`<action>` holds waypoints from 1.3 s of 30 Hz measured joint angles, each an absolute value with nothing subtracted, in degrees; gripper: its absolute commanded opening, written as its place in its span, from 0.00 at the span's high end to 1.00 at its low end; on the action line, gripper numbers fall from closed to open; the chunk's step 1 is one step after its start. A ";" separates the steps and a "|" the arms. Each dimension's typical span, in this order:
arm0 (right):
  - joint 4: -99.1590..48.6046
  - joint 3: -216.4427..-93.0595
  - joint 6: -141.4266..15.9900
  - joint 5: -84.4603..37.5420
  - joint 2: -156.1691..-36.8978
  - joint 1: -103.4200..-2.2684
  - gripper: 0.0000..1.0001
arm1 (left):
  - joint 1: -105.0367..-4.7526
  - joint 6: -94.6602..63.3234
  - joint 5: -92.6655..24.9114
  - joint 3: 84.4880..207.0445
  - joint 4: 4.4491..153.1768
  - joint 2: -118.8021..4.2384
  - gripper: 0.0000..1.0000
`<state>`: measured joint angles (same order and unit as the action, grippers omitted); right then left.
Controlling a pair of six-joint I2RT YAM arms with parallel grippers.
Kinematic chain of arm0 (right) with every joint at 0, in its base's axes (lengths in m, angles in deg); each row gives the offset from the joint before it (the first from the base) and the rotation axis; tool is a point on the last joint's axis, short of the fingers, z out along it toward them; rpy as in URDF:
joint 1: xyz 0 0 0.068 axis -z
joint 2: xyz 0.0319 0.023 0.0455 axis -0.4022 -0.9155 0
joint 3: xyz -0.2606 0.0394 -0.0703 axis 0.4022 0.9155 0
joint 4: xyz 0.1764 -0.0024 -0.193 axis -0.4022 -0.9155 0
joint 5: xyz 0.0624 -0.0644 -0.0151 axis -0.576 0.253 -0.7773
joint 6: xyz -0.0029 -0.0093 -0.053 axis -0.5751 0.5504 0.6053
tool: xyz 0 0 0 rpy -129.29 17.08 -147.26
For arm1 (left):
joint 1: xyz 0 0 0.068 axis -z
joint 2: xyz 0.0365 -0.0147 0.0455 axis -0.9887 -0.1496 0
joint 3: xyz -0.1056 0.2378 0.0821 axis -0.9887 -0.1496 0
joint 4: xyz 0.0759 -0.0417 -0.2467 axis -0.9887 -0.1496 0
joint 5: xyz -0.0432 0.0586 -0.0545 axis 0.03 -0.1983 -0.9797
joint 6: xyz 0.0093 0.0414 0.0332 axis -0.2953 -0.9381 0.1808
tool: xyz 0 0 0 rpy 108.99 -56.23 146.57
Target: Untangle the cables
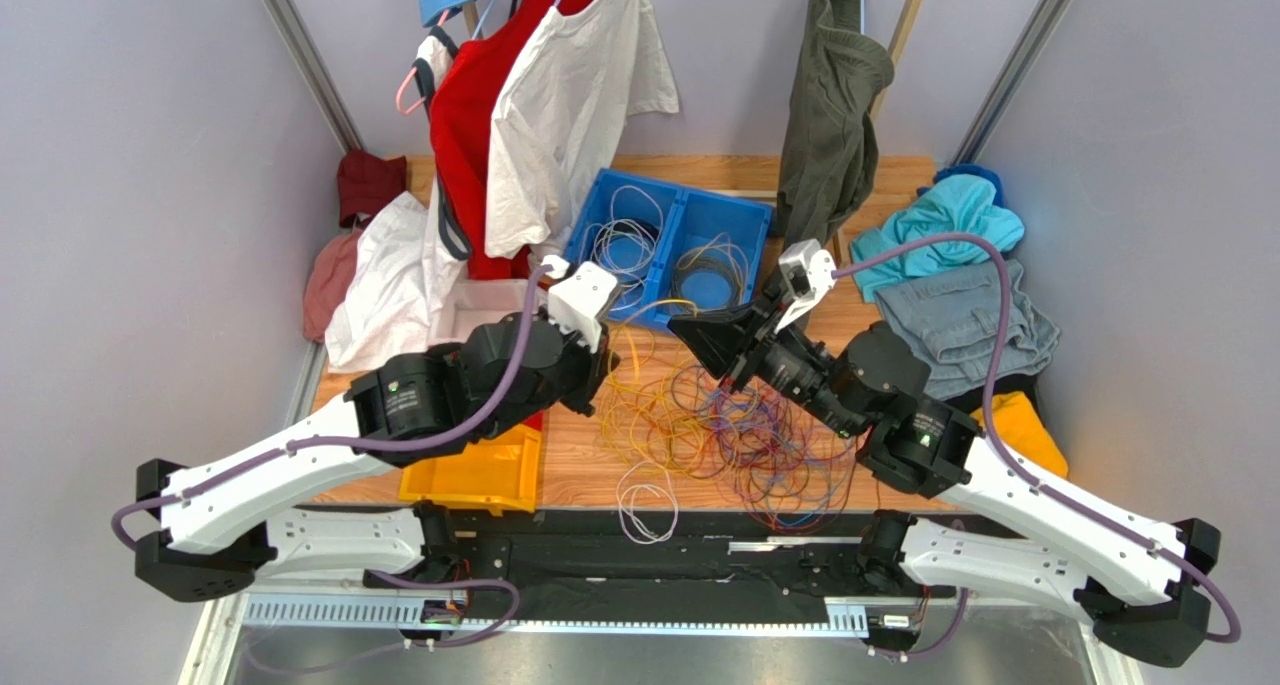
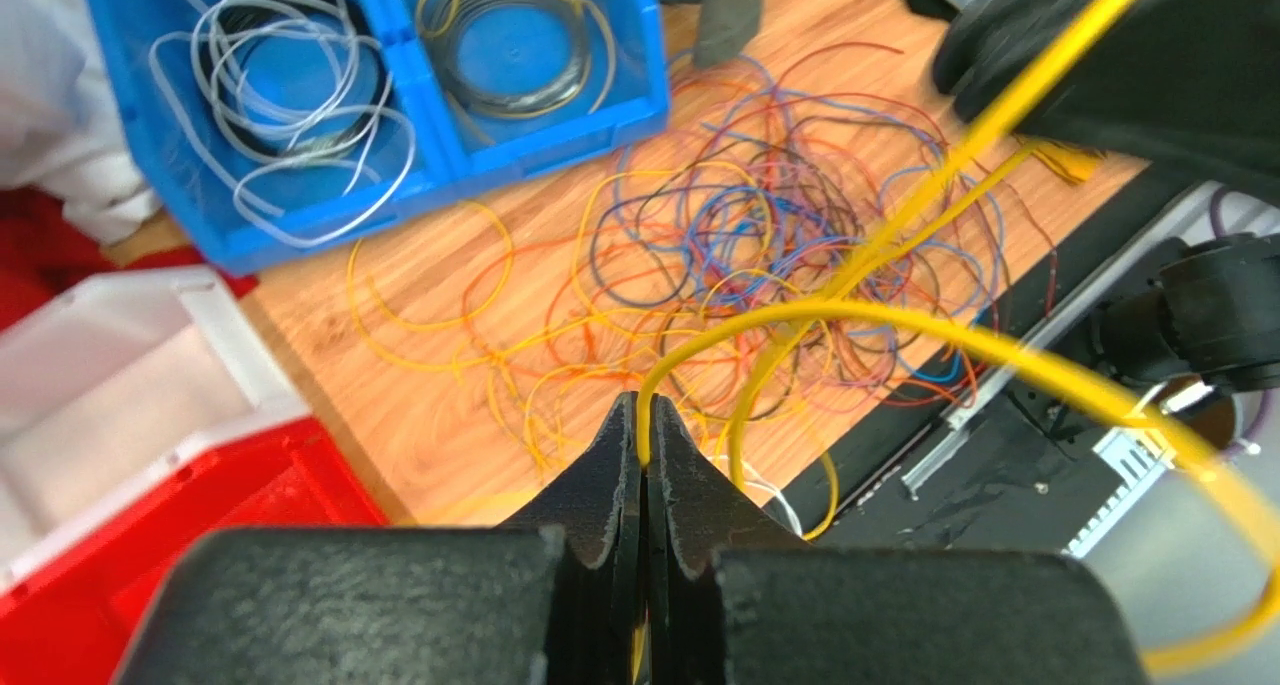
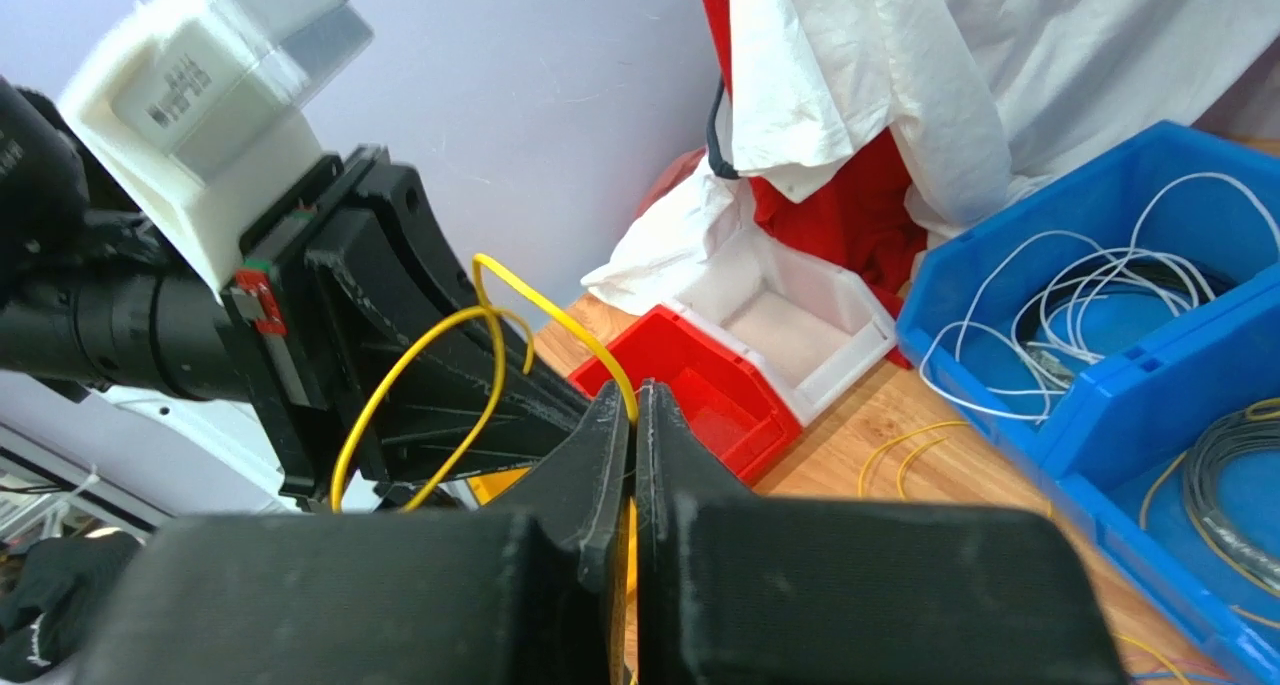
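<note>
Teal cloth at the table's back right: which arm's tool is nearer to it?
Right. The right tool sits left of and in front of the teal cloth; the left tool is even farther left, past the yellow cable both pinch.

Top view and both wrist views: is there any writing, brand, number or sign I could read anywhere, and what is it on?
White box on the other arm's wrist: printed label, too blurred to read.
Left arm's joint cover: small logo, too small to read.
Right arm's joint cover: small logo, too small to read.
No other text shows; nothing is legible.
</note>
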<state>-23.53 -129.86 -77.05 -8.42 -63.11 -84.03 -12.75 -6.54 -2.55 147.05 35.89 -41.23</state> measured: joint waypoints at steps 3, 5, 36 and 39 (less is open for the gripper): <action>-26.18 -133.20 -75.96 -8.38 -65.45 -84.03 1.00 | -12.75 -5.10 -0.99 144.05 35.94 -36.97 1.00; -28.26 -136.81 -75.54 -9.10 -70.32 -84.01 1.00 | -12.75 -3.94 -0.03 143.00 37.16 -32.97 1.00; -22.31 -183.47 -81.86 -40.55 -108.99 -84.03 1.00 | -12.75 14.44 24.69 135.99 22.49 -10.96 1.00; -18.51 -179.30 -82.12 -42.93 -107.70 -84.01 1.00 | -12.75 18.18 26.41 133.23 21.79 -10.96 1.00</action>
<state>-18.51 -179.30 -82.12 -42.93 -107.70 -84.01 -12.75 18.18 26.41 133.23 21.79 -10.96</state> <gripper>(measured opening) 0.011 0.014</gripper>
